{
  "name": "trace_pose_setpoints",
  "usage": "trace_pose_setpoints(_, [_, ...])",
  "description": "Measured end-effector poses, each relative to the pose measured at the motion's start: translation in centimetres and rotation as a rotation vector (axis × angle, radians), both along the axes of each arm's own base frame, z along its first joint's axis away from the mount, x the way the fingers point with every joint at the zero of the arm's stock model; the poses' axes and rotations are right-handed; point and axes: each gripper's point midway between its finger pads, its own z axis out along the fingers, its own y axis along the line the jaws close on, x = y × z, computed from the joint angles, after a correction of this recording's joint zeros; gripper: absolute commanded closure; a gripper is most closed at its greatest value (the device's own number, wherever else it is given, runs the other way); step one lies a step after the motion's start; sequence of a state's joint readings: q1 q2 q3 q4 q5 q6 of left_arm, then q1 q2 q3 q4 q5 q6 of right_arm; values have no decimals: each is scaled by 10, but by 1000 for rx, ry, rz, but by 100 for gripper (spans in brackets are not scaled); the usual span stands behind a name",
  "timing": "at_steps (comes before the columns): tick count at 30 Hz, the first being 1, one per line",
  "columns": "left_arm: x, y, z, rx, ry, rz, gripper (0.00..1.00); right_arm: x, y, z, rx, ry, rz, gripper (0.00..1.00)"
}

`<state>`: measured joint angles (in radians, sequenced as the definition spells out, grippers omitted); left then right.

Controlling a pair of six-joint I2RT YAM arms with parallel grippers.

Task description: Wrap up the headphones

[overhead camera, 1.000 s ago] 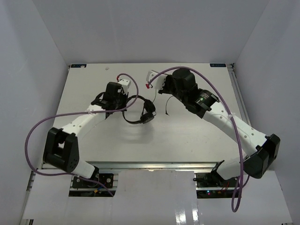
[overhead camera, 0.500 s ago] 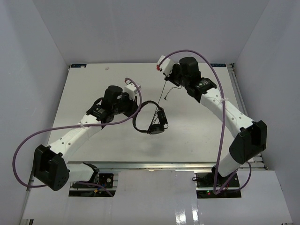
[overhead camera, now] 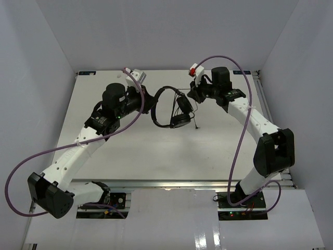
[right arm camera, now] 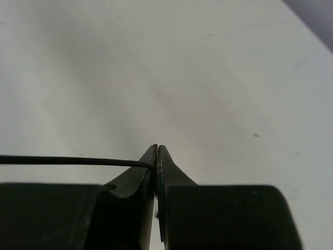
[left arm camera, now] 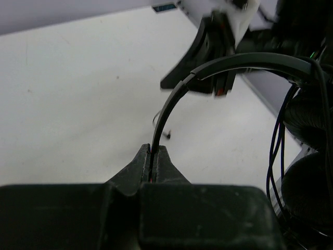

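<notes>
Your left gripper, clenched on the headband, has carried the headphones aloft toward the far middle. Your right gripper, pinching the cord, has swung beside the earcups, probably laying another turn.

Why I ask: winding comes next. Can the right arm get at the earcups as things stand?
Probably, for position: the earcups hang right beside the right pincer, nothing between. But it is shut on the cord, so it would have to let go first.
</notes>
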<state>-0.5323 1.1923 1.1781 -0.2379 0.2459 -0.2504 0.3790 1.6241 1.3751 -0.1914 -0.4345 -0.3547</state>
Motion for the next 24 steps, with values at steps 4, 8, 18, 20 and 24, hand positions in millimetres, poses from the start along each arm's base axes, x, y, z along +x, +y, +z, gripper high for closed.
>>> trace_pose_setpoints(4, [18, -6, 42, -112, -36, 58, 100, -40, 36, -13, 275, 219, 162, 92])
trace_pose_setpoints(8, [44, -11, 69, -181, -50, 130, 100, -68, 63, -6, 491, 388, 313, 92])
trace_pose_setpoints(18, [99, -1, 97, -257, -77, 360, 100, -111, 72, 46, 711, 468, 513, 91])
trace_pose_setpoints(20, [108, 2, 100, -262, -86, 404, 100, -123, 72, 52, 722, 475, 540, 91])
trace_pose_setpoints(24, [128, 12, 116, -286, -119, 492, 100, -160, 75, 49, 718, 522, 603, 91])
